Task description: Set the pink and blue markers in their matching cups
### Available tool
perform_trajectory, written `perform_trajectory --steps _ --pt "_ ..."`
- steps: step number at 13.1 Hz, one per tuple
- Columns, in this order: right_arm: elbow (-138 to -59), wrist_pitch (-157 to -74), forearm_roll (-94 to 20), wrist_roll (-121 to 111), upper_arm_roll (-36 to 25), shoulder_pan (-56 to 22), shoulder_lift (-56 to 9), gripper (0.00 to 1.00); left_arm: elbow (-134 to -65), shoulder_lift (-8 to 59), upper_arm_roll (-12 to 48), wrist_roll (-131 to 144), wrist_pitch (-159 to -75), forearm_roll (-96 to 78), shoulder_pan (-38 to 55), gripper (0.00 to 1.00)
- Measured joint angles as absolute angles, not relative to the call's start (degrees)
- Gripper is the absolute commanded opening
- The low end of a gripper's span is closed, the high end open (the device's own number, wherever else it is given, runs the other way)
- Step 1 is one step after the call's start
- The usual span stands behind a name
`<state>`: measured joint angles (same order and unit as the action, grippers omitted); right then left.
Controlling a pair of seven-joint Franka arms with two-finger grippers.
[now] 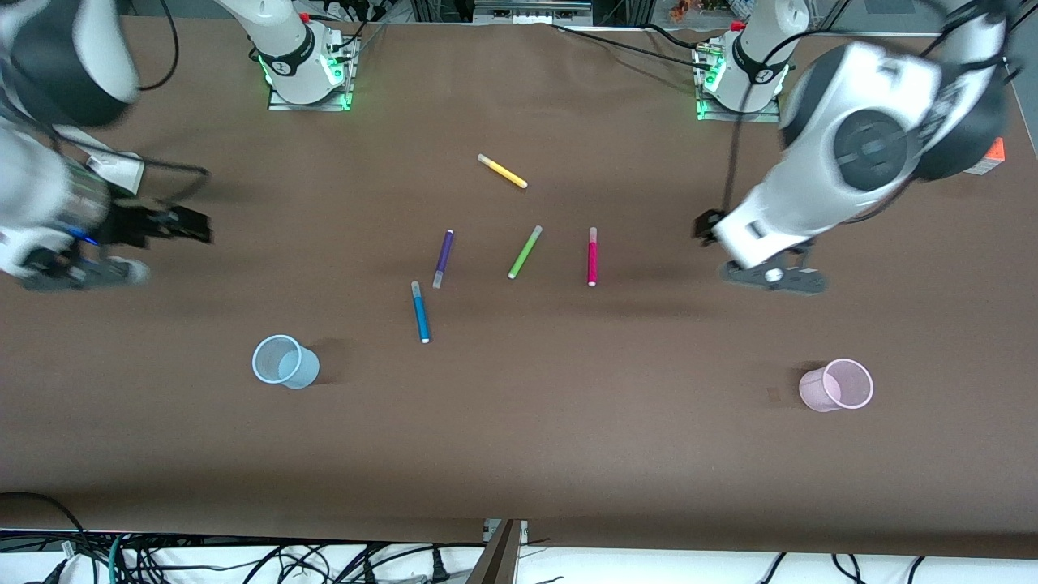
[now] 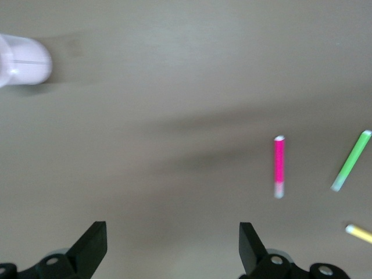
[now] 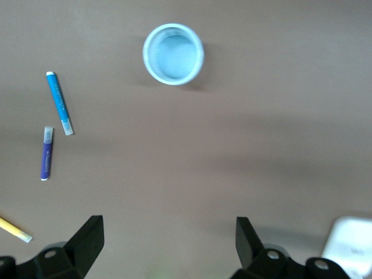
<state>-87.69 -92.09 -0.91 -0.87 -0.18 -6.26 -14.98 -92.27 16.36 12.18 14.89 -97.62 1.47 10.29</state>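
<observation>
Blue cup [image 3: 173, 54] and pink cup [image 1: 836, 384] hold nothing; both tools gape, unladen.

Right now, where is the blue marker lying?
The blue marker lies flat on the table, just nearer the front camera than the purple marker, between it and the blue cup.

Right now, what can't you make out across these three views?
- Front view: right gripper is smeared by motion blur and partly cut by the frame edge.
- Front view: left gripper sits under its own blurred wrist.
- Left wrist view: pink cup is cut by the edge, its inside unseen; yellow marker is clipped.
- Any print on the pink marker and blue marker is too small to read.
- Right wrist view: a white object at the corner is cut off, unidentifiable.
</observation>
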Motion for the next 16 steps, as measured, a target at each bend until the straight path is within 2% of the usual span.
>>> perform_trajectory --steps 3,6,10,14,15,16 --pt "-87.6 -99.7 -1.0 0.4 0.2 -13.2 -24.0 1.00 -93.3 22.7 13.3 22.3 -102.6 1.5 15.8 1.00" --pt "-87.4 -105.3 -1.0 0.9 0.3 -17.9 -30.4 1.00 -96.8 27.2 13.4 24.8 -109.8 2.1 21.6 1.00" --pt "-88.0 -112.3 -2.1 5.1 0.3 -21.3 -36.8 1.00 -109.7 28.7 13.4 27.0 -129.2 2.1 23.0 1.00" --pt "-89.7 -118.3 -2.8 8.6 0.3 -23.9 -40.4 1.00 -112.9 29.3 13.4 27.3 -134.1 2.1 23.7 1.00" --pt "-90.5 -119.5 -3.0 9.2 0.3 -24.4 -40.7 1.00 -113.0 29.9 13.4 27.3 -134.8 2.1 23.8 0.98" --pt "-91.4 -120.2 -3.1 9.4 0.3 -24.9 -40.8 1.00 -113.1 30.7 13.4 27.4 -135.3 2.1 24.0 0.78"
